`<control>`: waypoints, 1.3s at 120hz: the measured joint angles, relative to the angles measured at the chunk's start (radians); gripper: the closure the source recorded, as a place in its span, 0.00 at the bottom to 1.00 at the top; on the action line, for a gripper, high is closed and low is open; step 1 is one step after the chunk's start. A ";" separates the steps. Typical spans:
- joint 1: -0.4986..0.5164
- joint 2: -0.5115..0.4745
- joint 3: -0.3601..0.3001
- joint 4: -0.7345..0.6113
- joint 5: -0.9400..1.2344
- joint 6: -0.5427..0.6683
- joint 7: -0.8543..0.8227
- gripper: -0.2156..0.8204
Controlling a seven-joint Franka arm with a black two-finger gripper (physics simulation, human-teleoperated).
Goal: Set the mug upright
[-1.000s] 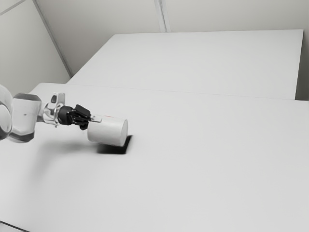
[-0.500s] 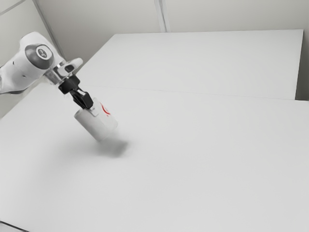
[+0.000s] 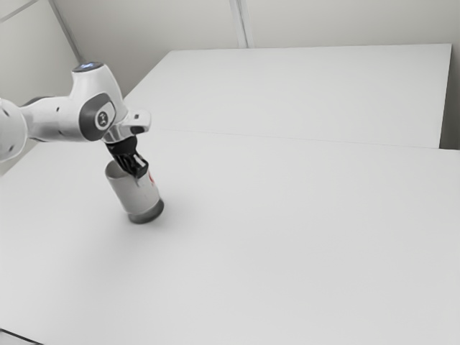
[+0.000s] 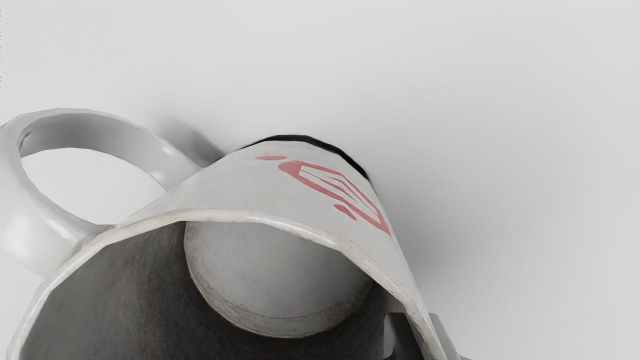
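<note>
Pinching the wall of a white handled mug (image 3: 129, 195), one finger (image 4: 402, 340) inside and one outside, the nearly closed black two-finger gripper (image 3: 138, 177) holds it leaning toward eleven o'clock, near nine o'clock from the exterior view's centre, its red emblem (image 4: 290, 169) too foreshortened to read.

The end effector (image 3: 139, 175) grips the mug (image 4: 225, 192) by its wall. Its outside bears red print (image 4: 292, 170) and a handle (image 4: 95, 127).

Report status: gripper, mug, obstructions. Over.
Gripper shut on mug, one finger inside, one outside. Mug mouth-up but leaning toward exterior view's left, not yet upright. Handle clear of the fingers.
</note>
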 joint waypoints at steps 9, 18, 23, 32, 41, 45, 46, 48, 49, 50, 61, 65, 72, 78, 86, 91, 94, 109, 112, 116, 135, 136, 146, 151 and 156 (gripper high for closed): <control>-0.003 0.002 0.000 -0.029 0.006 0.043 -0.031 0.94; -0.003 0.004 0.000 -0.052 0.010 0.076 -0.059 0.91; -0.002 0.007 0.000 -0.062 0.010 0.090 -0.072 0.89; -0.001 0.009 0.000 -0.074 0.010 0.109 -0.094 0.77; -0.001 0.010 0.000 -0.077 0.010 0.122 -0.115 0.61; -0.001 0.010 0.000 -0.078 0.010 0.126 -0.124 0.55; -0.001 0.009 0.000 -0.078 0.010 0.127 -0.126 0.54; -0.001 0.008 0.000 -0.078 0.010 0.129 -0.130 0.52; -0.001 0.007 -0.001 -0.078 0.009 0.130 -0.132 0.50; -0.001 0.007 -0.001 -0.078 0.009 0.131 -0.134 0.49; -0.003 -0.003 -0.002 -0.077 0.002 0.137 -0.155 0.39; -0.003 -0.015 -0.003 -0.076 -0.001 0.136 -0.161 0.37; -0.004 -0.031 -0.006 -0.065 -0.008 0.132 -0.172 0.33; -0.006 -0.041 -0.008 -0.028 -0.023 0.111 -0.179 0.30; -0.010 -0.044 -0.009 0.053 -0.042 0.057 -0.189 0.28; -0.012 -0.041 -0.009 0.111 -0.052 0.016 -0.195 0.26; -0.013 -0.038 -0.009 0.149 -0.057 -0.011 -0.198 0.26; -0.013 -0.025 -0.009 0.308 -0.071 -0.146 -0.212 0.24; -0.012 -0.020 -0.009 0.340 -0.072 -0.174 -0.215 0.23; -0.012 -0.011 -0.009 0.384 -0.073 -0.211 -0.218 0.23; -0.046 0.030 0.000 0.542 -0.073 -0.346 -0.233 0.22; -0.048 0.032 0.001 0.548 -0.072 -0.353 -0.233 0.22; -0.056 0.040 0.001 0.577 -0.073 -0.408 -0.239 0.21; -0.056 0.040 0.001 0.581 -0.075 -0.428 -0.241 0.21; -0.055 0.040 0.001 0.583 -0.076 -0.444 -0.243 0.21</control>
